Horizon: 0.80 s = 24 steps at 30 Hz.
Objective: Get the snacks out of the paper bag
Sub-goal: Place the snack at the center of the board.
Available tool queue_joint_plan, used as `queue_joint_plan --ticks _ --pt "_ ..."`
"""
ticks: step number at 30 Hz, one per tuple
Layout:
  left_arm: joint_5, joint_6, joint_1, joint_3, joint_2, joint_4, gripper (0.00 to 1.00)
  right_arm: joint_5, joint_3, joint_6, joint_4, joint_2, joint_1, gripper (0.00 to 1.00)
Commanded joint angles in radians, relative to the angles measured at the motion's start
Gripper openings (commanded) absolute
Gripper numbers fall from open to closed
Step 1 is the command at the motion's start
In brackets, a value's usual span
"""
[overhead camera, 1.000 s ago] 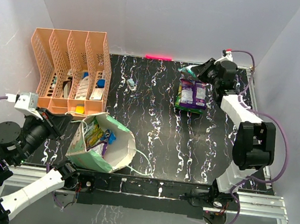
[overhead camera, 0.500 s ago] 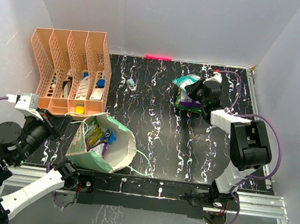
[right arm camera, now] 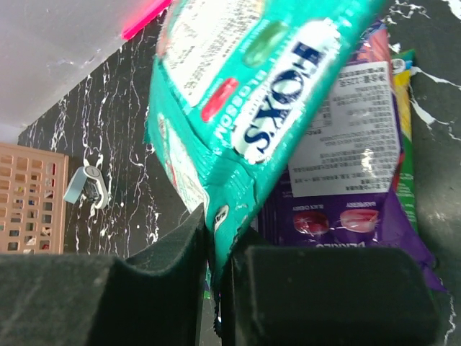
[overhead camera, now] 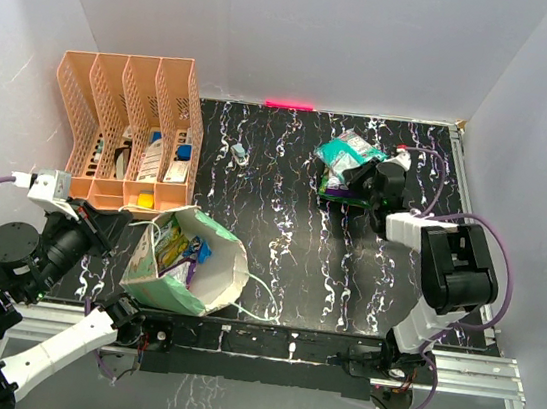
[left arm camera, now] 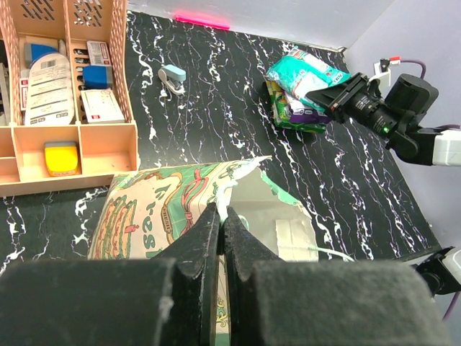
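The cream and mint paper bag (overhead camera: pixel 190 264) lies near the table's front left, mouth open, with a few snack packets (overhead camera: pixel 175 248) showing inside. My left gripper (left arm camera: pixel 220 216) is shut on one of the bag's white string handles. My right gripper (overhead camera: pixel 362 181) is shut on the edge of a teal snack packet (overhead camera: pixel 346 152), holding it just over a purple packet (overhead camera: pixel 342 185) and a green one lying at the back right. The teal packet (right arm camera: pixel 245 94) and the purple packet (right arm camera: pixel 353 180) fill the right wrist view.
An orange slotted file rack (overhead camera: pixel 127 130) with small items stands at the back left. A small stapler-like object (overhead camera: pixel 241 153) lies on the black marbled table (overhead camera: pixel 278 246) behind the bag. A white string handle (overhead camera: pixel 261 299) trails from the bag. White walls enclose the table.
My right gripper has brought the teal packet down and nearer, from the back right corner to just above the purple and green packets. The left arm and the bag have not moved.
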Motion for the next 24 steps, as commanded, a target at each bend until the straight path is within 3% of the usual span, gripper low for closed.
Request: queue_joint_plan --ticks 1,13,18,24 --pt "-0.011 0.001 -0.006 0.022 0.003 -0.002 0.00 -0.002 -0.033 0.049 0.060 -0.063 -0.042 0.13" --pt "0.000 -0.009 -0.008 0.016 0.008 0.004 0.00 -0.184 -0.089 0.112 0.103 -0.071 -0.107 0.21" --pt "-0.002 -0.010 -0.008 0.012 0.006 0.008 0.00 -0.307 -0.075 0.122 0.010 -0.095 -0.119 0.35" --pt "-0.001 -0.008 -0.009 0.009 0.014 0.010 0.00 -0.367 -0.212 0.052 -0.230 -0.307 -0.135 0.53"
